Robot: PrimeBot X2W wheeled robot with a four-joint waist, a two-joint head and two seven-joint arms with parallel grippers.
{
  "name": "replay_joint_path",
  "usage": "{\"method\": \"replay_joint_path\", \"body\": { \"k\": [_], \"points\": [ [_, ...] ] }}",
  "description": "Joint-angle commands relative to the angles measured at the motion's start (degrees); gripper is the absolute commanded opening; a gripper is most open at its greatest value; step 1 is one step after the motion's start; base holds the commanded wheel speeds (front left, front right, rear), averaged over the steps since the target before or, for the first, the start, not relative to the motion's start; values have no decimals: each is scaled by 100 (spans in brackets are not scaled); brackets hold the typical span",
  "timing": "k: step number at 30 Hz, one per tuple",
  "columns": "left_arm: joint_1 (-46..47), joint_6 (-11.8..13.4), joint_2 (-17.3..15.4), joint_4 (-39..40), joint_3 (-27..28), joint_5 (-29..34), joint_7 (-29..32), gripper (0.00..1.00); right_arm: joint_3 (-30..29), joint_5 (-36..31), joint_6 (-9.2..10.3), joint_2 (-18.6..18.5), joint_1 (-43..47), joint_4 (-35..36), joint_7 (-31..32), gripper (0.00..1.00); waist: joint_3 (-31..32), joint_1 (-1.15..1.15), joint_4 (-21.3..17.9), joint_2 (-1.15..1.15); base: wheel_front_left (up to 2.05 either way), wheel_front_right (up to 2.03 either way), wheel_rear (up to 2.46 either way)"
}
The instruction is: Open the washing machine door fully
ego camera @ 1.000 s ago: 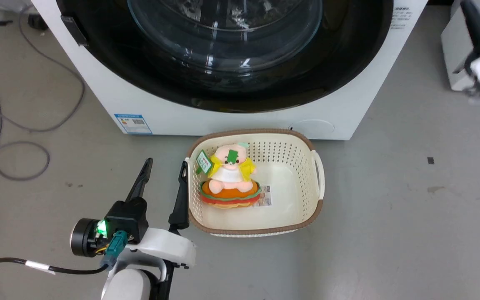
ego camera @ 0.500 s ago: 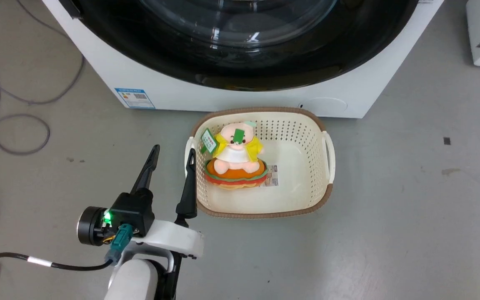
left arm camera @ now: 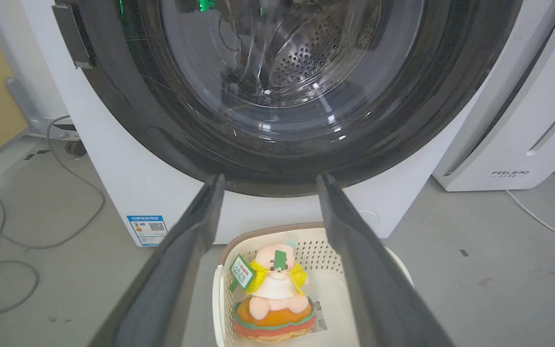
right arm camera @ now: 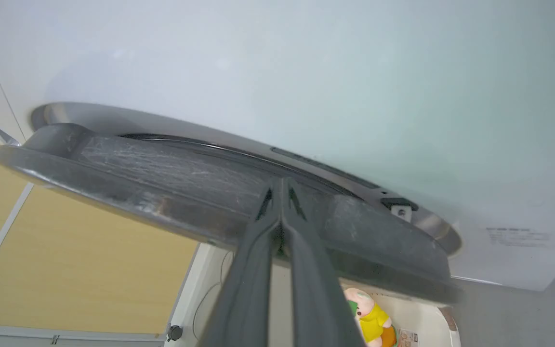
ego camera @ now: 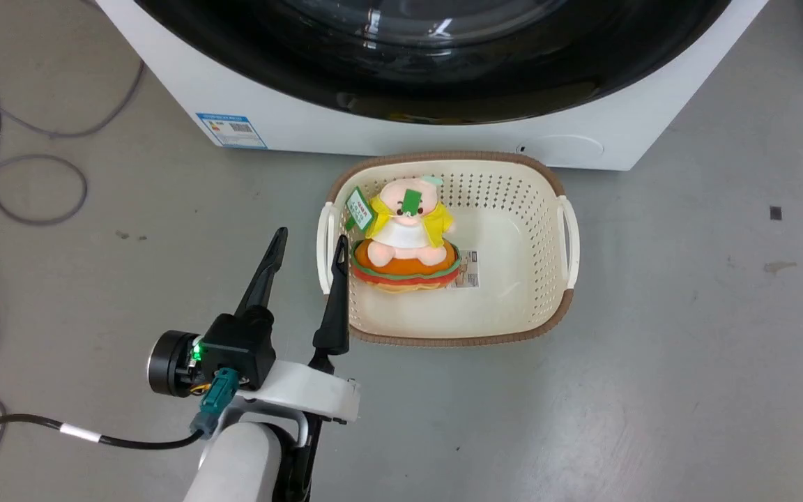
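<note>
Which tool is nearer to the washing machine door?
Right. The right tool has its shut tips at the rim of the washing machine door; the left tool is open, low beside the basket, apart from the door.

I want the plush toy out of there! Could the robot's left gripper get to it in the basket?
Probably yes. The left gripper is open right beside the laundry basket, whose top is uncovered. The plush toy sits near that side with nothing over it.

— What's in the basket?
— A soft toy in a yellow jacket, toward its left side, a paper slip just beside it.
— And around it?
— Grey floor, looped cables to the left.
</note>
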State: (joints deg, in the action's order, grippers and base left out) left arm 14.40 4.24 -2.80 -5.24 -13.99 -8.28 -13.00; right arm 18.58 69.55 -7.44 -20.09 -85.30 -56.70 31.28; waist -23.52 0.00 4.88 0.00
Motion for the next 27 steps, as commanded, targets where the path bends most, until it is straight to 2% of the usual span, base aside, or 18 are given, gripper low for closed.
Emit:
{"method": "replay_joint_path", "body": {
  "k": [1,13,27],
  "points": [
    [141,45,-8,-31,-45,-42,-61,100,90,181,-4,-47,-278,-168,102,0,-57,0,17,0,0,0,0],
    [326,101,-8,-136,-245,-149,-200,100,468,892,-5,-73,-937,-681,1114,0,-275,0,72,0,0,0,0],
    [242,92,-8,-277,-222,-190,-200,100,409,1156,-5,-121,-236,-330,1785,0,50,0,45,0,0,0,0]
  ]
}}
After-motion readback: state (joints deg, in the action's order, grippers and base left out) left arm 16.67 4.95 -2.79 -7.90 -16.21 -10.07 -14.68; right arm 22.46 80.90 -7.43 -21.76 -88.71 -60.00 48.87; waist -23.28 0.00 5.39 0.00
